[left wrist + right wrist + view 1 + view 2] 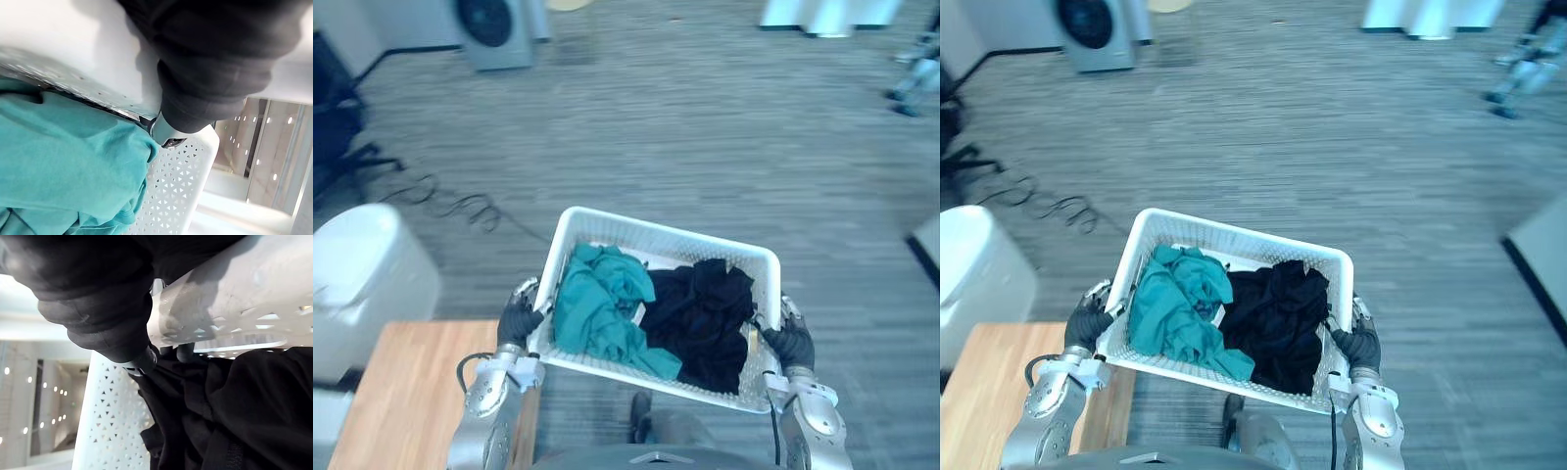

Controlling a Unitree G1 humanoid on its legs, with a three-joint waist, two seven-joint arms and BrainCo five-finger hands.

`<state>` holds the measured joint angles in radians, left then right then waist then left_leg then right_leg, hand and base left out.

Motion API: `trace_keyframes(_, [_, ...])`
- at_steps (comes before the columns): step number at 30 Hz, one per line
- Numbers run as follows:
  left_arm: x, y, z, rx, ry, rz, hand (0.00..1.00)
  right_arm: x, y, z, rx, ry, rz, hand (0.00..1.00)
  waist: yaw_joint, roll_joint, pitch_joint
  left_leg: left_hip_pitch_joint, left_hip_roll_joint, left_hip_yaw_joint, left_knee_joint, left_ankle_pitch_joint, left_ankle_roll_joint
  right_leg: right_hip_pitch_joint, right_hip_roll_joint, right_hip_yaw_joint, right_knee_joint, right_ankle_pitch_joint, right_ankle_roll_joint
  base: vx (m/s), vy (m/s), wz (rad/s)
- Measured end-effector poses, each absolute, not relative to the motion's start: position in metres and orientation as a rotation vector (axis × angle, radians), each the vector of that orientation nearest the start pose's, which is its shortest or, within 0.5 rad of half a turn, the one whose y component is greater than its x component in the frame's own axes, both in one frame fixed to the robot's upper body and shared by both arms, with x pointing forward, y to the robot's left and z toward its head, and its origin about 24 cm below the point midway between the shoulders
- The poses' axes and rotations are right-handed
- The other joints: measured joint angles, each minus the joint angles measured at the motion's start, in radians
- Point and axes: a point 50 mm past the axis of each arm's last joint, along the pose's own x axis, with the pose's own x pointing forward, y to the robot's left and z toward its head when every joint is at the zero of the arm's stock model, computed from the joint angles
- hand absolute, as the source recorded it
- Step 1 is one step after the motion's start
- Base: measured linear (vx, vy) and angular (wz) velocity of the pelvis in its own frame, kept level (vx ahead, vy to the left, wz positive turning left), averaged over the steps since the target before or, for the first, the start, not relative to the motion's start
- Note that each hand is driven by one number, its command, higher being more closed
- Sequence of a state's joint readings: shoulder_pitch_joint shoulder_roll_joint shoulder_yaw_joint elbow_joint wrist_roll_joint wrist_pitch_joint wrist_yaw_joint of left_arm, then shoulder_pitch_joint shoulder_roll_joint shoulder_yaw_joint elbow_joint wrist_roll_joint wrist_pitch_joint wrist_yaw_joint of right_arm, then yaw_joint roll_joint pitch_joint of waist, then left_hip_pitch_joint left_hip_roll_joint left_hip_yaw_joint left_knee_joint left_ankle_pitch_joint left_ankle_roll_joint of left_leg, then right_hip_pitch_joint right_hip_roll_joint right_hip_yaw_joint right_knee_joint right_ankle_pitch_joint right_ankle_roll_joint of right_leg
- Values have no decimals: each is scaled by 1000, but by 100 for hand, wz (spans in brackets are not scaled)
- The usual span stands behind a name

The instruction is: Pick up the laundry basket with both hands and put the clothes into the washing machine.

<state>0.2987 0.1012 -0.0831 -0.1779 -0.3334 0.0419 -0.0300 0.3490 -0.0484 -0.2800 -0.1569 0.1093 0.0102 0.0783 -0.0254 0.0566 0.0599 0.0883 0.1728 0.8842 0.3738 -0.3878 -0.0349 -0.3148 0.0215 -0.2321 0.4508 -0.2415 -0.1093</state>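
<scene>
Here, the white laundry basket is hanging above the grey floor, its long axis running across the robot's front; the left hand is clasping one short end and the right hand the other, fingers curling over the rim, both equally near; teal clothes and black clothes are lying inside; the washing machine is standing well ahead to the left, partly cut off; the fingertips are mostly hiding behind the rim.
</scene>
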Motion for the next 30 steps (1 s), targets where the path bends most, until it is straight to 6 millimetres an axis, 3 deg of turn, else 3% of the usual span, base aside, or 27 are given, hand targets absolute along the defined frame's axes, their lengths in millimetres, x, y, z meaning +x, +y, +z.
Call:
trace_keyframes(1, [196, 159, 8, -233, 188, -33, 100, 168, -239, 1, 9, 216, -282, 100, 0, -21, 15, -12, 24, -24, 75, 3, 17, 14, 13, -1, -25, 45, -24, 37, -200, -77])
trace_keyframes(2, [196, 159, 4, -219, 211, -33, 100, 164, -240, -3, 10, 241, -287, 100, 6, -21, 17, -48, 42, -120, 128, -2, 35, 38, 32, 14, -52, 69, -40, 13, -219, -78])
trace_keyframes(5, [193, 154, -1, -219, 236, -34, 100, 162, -244, -4, -21, 260, -275, 100, 25, -13, 19, -108, 33, -421, 142, 5, 15, 106, 64, 28, -136, 94, -18, -57, -117, -48])
trace_keyframes(6, [193, 153, 0, -220, 234, -34, 100, 162, -244, -4, -21, 259, -277, 100, 28, -12, 15, -115, 33, -449, 116, 21, 11, 119, 67, 29, -159, 101, -7, -125, -55, -20])
trace_keyframes(10, [196, 151, 3, -211, 221, -41, 100, 164, -247, 0, -43, 246, -276, 100, 37, -3, -3, -119, -6, -457, -31, 89, 10, 137, 52, 34, -239, 138, 48, -50, 24, 6])
trace_keyframes(15, [196, 151, 3, -191, 218, -40, 100, 164, -246, -1, -39, 249, -274, 100, 50, -3, -3, -123, -63, -493, -107, 148, 26, 139, 13, 19, -267, 189, 37, -16, 71, 26])
trace_keyframes(19, [197, 154, 4, -186, 216, -31, 100, 166, -243, -1, -36, 246, -263, 100, 64, -3, -4, -132, -79, -510, -110, 152, 35, 140, -1, 19, -273, 199, 41, -1, 83, 17])
trace_keyframes(21, [197, 156, 4, -183, 215, -20, 100, 167, -241, -1, -33, 248, -253, 100, 60, -2, -2, -152, -67, -526, -66, 131, 27, 140, 3, 18, -262, 171, 60, 10, 52, 19])
trace_keyframes(23, [197, 160, 4, -179, 212, -5, 100, 169, -237, -1, -29, 246, -239, 100, 61, -9, 15, -218, -28, -532, 135, 120, 15, 146, 4, 19, -244, 139, 45, -6, 35, 14])
trace_keyframes(25, [196, 160, 3, -180, 217, 0, 100, 171, -238, 0, -20, 238, -234, 100, 79, -9, 45, -321, 35, -552, 425, 174, 23, 195, 2, 24, -224, 118, 36, 31, 63, -11])
trace_keyframes(28, [197, 160, 5, -181, 209, 2, 100, 175, -238, 3, -11, 220, -240, 100, 76, -1, 42, -343, 34, -563, 439, 123, 25, 204, -11, 26, -220, 111, 33, 65, 95, 0])
trace_keyframes(30, [201, 159, 8, -184, 188, 6, 100, 182, -237, 7, -13, 195, -249, 100, 74, -11, 47, -372, -20, -594, 301, 83, 21, 185, -57, 39, -205, 106, 42, 84, 193, 4])
